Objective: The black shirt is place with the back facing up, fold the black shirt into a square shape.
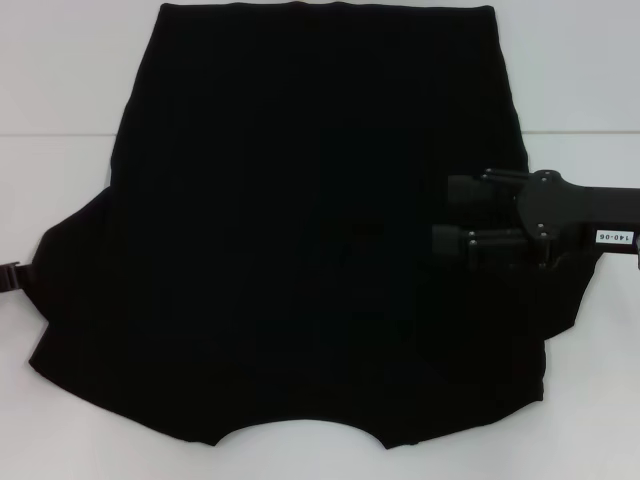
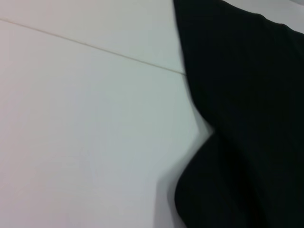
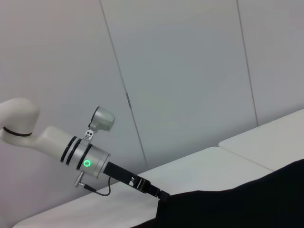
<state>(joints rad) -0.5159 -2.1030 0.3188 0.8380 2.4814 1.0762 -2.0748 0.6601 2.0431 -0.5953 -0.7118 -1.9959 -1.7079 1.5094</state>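
Tools flank black shirt (image 1: 300, 230): left tool (image 1: 10, 278), right tool (image 1: 445, 215).

White left arm (image 3: 57, 142), green light; black right gripper (image 1: 450, 215) labelled "140-06".

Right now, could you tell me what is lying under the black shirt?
The black shirt lies spread flat on the white table, whose seam line runs under it. The right pincer hovers over its right side. Anything else beneath is covered.
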